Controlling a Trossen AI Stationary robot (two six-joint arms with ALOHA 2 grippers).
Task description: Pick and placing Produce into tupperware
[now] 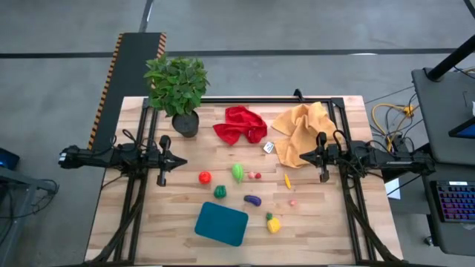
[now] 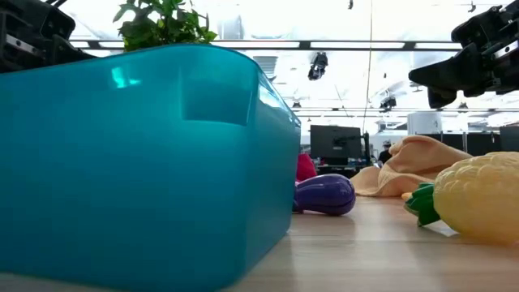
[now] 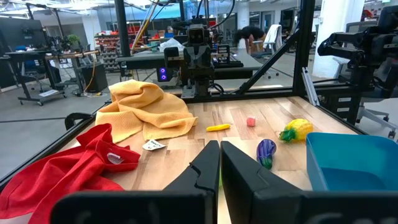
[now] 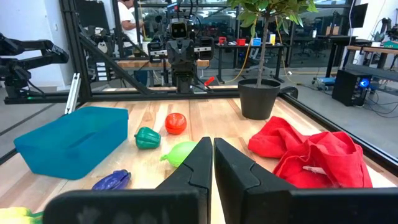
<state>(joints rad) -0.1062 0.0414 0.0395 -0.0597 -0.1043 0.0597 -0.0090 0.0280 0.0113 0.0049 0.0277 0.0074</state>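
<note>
The teal tupperware [image 1: 221,223] stands near the table's front edge and fills the left of the low view [image 2: 146,162]. Produce lies loose on the wood beyond it: a red piece [image 1: 204,176], a light green one [image 1: 237,173], a dark green one [image 1: 220,191], a purple one [image 1: 252,199], a yellow one with a green end [image 1: 274,224], and small yellow [image 1: 287,181] and pink [image 1: 293,202] bits. My left gripper [image 1: 182,160] is at the left side and my right gripper [image 1: 302,157] at the right. Both are level, shut and empty, pointing at each other [image 3: 219,144] [image 4: 212,140].
A potted plant [image 1: 178,89] stands at the far left. A red cloth [image 1: 239,124] and a yellow cloth [image 1: 300,130] lie crumpled along the far side, with a small white tag [image 1: 269,147] by them. A dark metal frame [image 1: 245,99] borders the table.
</note>
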